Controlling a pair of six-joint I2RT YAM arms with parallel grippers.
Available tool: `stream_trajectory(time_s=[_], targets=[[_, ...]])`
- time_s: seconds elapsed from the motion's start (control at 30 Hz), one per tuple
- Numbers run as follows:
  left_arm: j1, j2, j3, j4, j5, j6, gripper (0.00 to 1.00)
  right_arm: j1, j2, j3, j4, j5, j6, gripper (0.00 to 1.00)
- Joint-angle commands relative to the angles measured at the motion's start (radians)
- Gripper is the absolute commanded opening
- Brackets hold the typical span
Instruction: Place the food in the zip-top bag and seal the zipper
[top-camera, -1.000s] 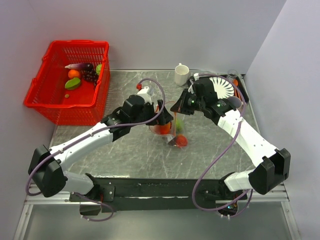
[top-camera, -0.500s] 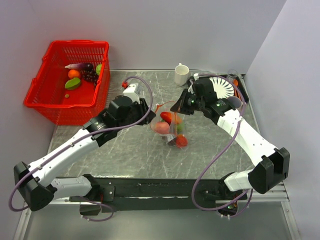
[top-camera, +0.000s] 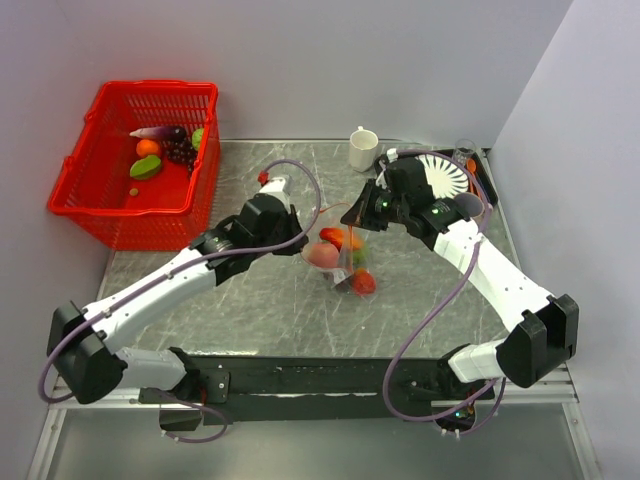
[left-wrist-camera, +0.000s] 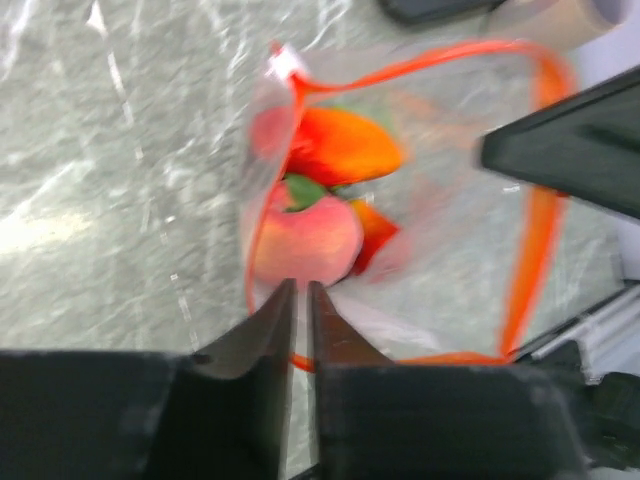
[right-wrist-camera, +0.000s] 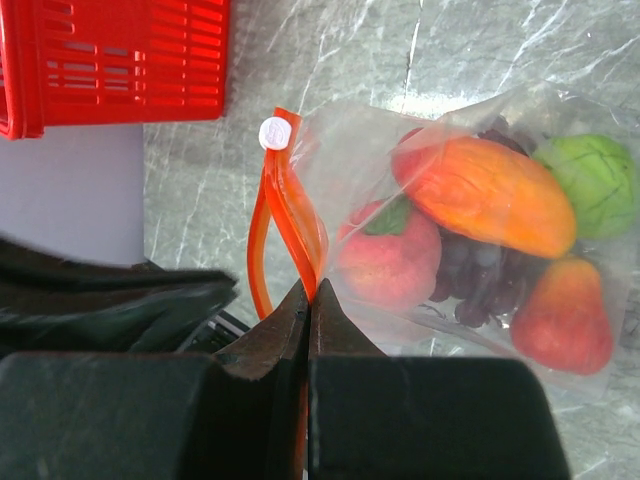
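The zip-top bag (top-camera: 341, 258) hangs over the middle of the table, holding a peach (left-wrist-camera: 305, 240), an orange fruit (right-wrist-camera: 490, 195), grapes (right-wrist-camera: 480, 290), a green fruit (right-wrist-camera: 590, 180) and a red-yellow fruit (right-wrist-camera: 560, 320). Its zipper (right-wrist-camera: 290, 215) forms an open loop (left-wrist-camera: 535, 230) with a white slider tab (right-wrist-camera: 274, 133). My right gripper (right-wrist-camera: 308, 290) is shut on the zipper at the bag's far corner (top-camera: 352, 215). At the mouth's left edge, my left gripper (left-wrist-camera: 300, 288) is closed to a thin slit, and the orange strip crosses that slit.
A red mesh basket (top-camera: 140, 160) with more food stands at the back left. A white cup (top-camera: 363, 148) and a white ribbed dish (top-camera: 443, 175) sit at the back, behind my right arm.
My left gripper was open over the bag's mouth, drew back to the left and closed, then came in to the mouth's left edge. A peach now lies in the bag. The right arm held still.
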Motion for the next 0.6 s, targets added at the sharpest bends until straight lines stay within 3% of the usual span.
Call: stream_trajectory(time_s=[0.0,0.1,0.17,0.27,0.33,0.57], targets=[[-0.002,0.02,0.048,-0.013,-0.041,0.003,0.37,-0.01,-0.018,0.006,0.034,0.011,-0.003,0.0],[-0.004,0.035,0.045,-0.041,-0.093,-0.009,0.6,-0.011,-0.011,0.008,0.04,-0.002,-0.003,0.0],[-0.004,0.041,0.047,-0.068,-0.134,-0.023,0.7,-0.011,-0.01,0.006,0.042,-0.003,-0.003,0.0],[-0.004,0.049,0.034,-0.056,-0.121,-0.021,0.71,-0.011,-0.005,0.005,0.042,-0.003,-0.005,0.0],[-0.004,0.058,0.027,-0.044,-0.096,-0.023,0.68,-0.01,-0.002,0.006,0.045,-0.008,-0.005,0.0],[-0.004,0.126,0.033,-0.039,-0.114,-0.04,0.28,-0.011,-0.002,0.0,0.051,-0.012,-0.005,0.0]])
